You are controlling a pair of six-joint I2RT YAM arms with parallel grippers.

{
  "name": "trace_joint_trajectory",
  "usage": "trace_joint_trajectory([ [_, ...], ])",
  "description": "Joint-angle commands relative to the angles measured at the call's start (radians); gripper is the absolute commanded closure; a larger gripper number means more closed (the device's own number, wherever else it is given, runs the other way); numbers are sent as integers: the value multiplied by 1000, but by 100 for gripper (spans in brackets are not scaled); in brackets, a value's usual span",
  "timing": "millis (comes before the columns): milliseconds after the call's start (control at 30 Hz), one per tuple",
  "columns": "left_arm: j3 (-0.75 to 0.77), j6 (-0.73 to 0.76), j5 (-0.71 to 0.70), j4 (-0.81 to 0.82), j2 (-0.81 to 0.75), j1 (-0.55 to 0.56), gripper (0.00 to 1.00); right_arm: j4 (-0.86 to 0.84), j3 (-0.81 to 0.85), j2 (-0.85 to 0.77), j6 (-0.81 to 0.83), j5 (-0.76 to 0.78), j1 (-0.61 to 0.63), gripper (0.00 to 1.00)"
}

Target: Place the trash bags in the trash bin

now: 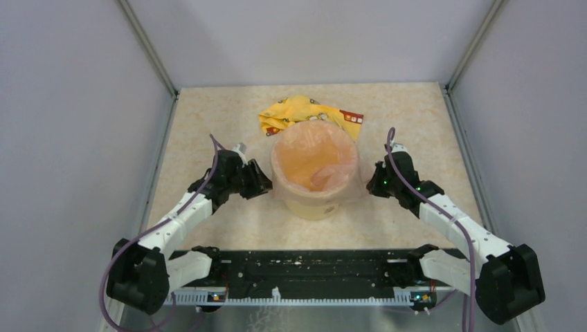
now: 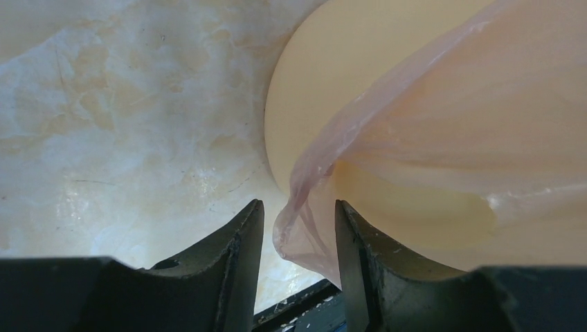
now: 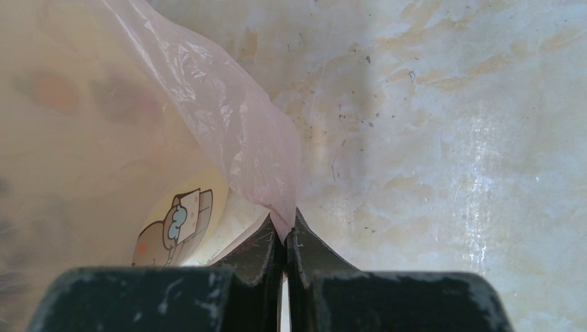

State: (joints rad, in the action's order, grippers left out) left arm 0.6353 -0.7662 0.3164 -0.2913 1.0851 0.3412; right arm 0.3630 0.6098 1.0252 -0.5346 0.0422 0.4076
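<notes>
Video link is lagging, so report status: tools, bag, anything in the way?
Left tool open around pink bag edge. Right tool shut on it. Bag draped over bin rim. Yellow wrapper behind bin, not blocking.

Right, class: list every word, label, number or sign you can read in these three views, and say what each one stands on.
Nothing can be read in any view.
On the crumpled yellow wrapper: print and a red patch with white marks, too small to read.
On the trash bin: a cartoon figure, no legible words.
On the pink trash bag: no print visible.
</notes>
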Motion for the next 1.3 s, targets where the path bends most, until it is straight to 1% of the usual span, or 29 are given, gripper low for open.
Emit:
trace_joint_trajectory([
  [0, -8, -28, 68, 113, 50, -7, 51, -17, 28, -16, -6, -13, -9, 100],
  [133, -9, -45, 136, 169, 115, -7, 51, -26, 25, -9, -8, -18, -9, 100],
  [200, -22, -63, 153, 203, 140, -7, 55, -36, 24, -4, -12, -22, -9, 100],
  [233, -28, -68, 152, 216, 147, -7, 59, -41, 23, -2, -12, -25, -10, 100],
  [300, -29, -65, 128, 223, 160, -7, 71, -51, 21, 3, -13, -20, -9, 100],
  [400, -12, -31, 64, 196, 191, -7, 98, -50, 14, 26, -14, 18, -9, 100],
  [433, -5, -15, 45, 185, 205, -7, 100, -51, 10, 36, -12, 26, -9, 100],
  [633, 8, 45, -57, 155, 295, -7, 100, -109, -49, 114, -13, 63, -9, 100],
  [833, -10, 57, -81, 190, 366, -7, 100, -163, -93, 205, -5, 125, -9, 100],
  [1100, 8, 69, -105, 189, 388, -7, 100, -136, -45, 268, -7, 152, -9, 100],
  [1267, 25, 86, -71, 172, 347, -2, 100, -93, -16, 215, -12, 133, -9, 99],
])
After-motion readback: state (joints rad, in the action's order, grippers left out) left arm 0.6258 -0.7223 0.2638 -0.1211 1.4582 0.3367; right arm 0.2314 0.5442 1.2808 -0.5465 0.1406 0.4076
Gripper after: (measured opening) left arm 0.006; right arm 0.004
